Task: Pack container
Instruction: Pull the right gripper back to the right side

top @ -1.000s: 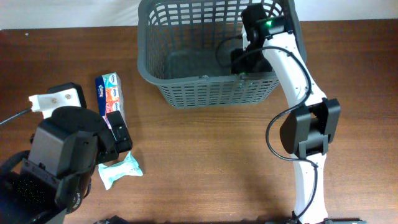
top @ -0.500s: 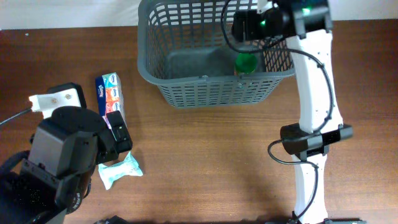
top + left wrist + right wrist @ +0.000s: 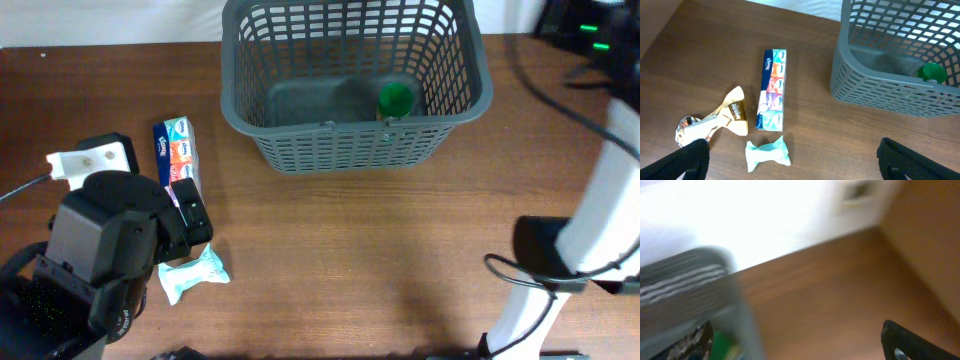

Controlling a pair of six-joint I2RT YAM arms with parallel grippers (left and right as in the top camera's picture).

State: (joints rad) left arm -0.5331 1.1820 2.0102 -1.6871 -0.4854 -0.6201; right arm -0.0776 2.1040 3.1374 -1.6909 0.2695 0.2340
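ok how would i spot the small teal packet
Start at the large dark grey slotted plastic basket; left of it lies a long multicoloured tissue pack. The small teal packet sits just off that pack's nearer end: pale teal with twisted ends, whereas the crinkled wrapper beside it is gold.

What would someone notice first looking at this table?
The big dark grey basket at the table's far edge dominates, with a green-lidded jar sitting inside near its right end. On the left of the wooden table lie a colourful tissue pack and a small teal wrapped packet.
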